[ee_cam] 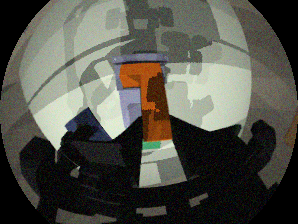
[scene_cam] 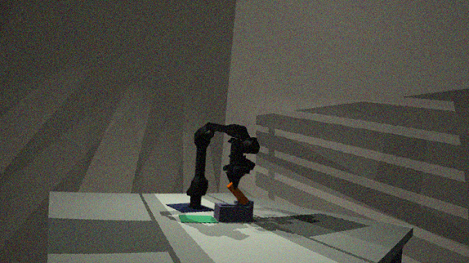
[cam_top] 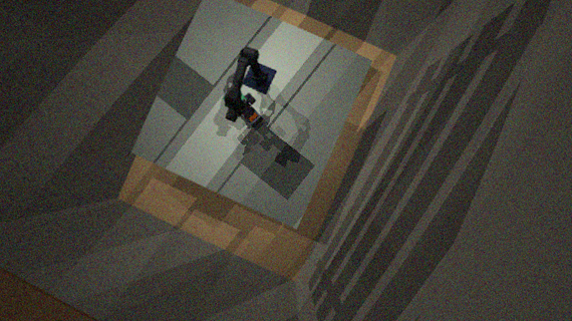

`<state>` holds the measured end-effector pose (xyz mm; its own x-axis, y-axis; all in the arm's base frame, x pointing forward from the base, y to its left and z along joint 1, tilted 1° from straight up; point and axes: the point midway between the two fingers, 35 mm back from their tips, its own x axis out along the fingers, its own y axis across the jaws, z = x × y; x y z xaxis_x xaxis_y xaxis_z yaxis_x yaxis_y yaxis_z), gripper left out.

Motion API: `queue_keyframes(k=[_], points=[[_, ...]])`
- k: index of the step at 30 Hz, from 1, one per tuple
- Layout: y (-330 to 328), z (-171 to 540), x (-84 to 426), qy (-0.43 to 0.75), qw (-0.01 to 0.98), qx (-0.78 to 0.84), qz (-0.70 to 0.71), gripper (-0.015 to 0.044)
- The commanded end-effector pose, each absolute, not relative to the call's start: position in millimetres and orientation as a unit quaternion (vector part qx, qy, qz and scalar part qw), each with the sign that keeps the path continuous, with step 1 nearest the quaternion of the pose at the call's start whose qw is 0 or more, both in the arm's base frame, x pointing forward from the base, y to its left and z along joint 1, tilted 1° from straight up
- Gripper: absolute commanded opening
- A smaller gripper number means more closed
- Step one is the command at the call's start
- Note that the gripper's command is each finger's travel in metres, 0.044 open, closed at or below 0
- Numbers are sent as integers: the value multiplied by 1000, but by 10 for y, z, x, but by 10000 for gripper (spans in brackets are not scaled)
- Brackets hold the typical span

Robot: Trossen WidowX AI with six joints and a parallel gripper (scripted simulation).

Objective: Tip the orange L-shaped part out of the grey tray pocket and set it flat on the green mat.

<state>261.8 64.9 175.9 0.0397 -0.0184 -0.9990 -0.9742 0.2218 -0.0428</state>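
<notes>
The orange part (cam_top: 253, 116) (scene_cam: 239, 194) (ee_cam: 156, 107) is steeply tilted above the grey tray (scene_cam: 232, 213) (ee_cam: 131, 106). Its plain end is up and its L-shaped end is low, over the tray's far end. My gripper (scene_cam: 234, 186) (ee_cam: 154, 119) is shut on the part near the raised plain end, with a finger on each side. Whether the low end still touches the tray cannot be told. The green mat (cam_top: 242, 95) (scene_cam: 196, 219) (ee_cam: 151, 145) lies flat beside the tray with nothing on it, partly hidden by the arm in the top view.
The arm's base stands on a dark blue plate (cam_top: 268, 83) (scene_cam: 175, 206) behind the mat and tray. The tray's raised wall (ee_cam: 140, 58) stands at its far end. Strong shadows of the arm and stripes fall across the pale table (cam_top: 205, 155) (scene_cam: 274, 258).
</notes>
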Motion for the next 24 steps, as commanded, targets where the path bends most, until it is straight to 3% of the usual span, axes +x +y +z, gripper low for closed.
queue_keyframes(k=[1, 24], points=[[657, 1838, 2617, 545, 561, -453, 427, 0], [393, 1934, 2537, 546, 560, -454, 427, 0]])
